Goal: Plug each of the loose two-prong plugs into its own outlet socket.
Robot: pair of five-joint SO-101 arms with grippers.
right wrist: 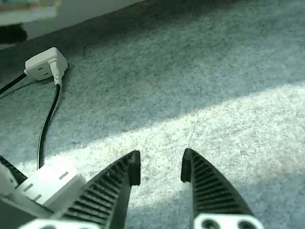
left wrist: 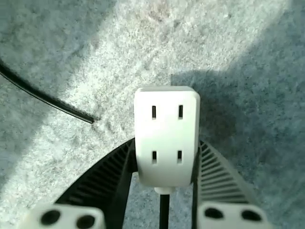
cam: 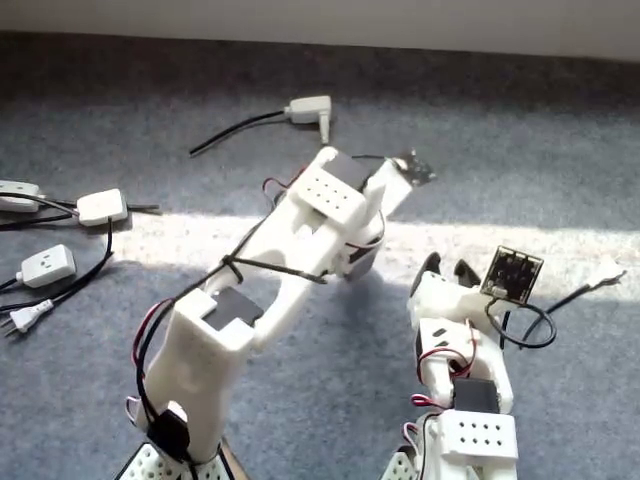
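My left gripper [left wrist: 167, 145] is shut on a white outlet socket [left wrist: 166, 129], held above the grey carpet with its two pairs of slots facing the camera. A loose black cord end [left wrist: 88, 119] lies on the carpet beside it. My right gripper [right wrist: 160, 165] stands open over the carpet with nothing between its fingers, and sits on the right [cam: 446, 270] in the high view. The held socket [right wrist: 50, 183] shows at the edge of the right wrist view. Another white outlet with a cord [cam: 310, 108] lies at the back [right wrist: 45, 64]. A loose two-prong plug [cam: 25, 318] lies at the far left.
At the left lie a white outlet block [cam: 48, 265], a second one on a cord [cam: 101, 206] and a third at the edge [cam: 15, 192]. A small white piece on a black cord [cam: 605, 275] lies at the right. A sunlit band crosses the carpet [cam: 500, 180].
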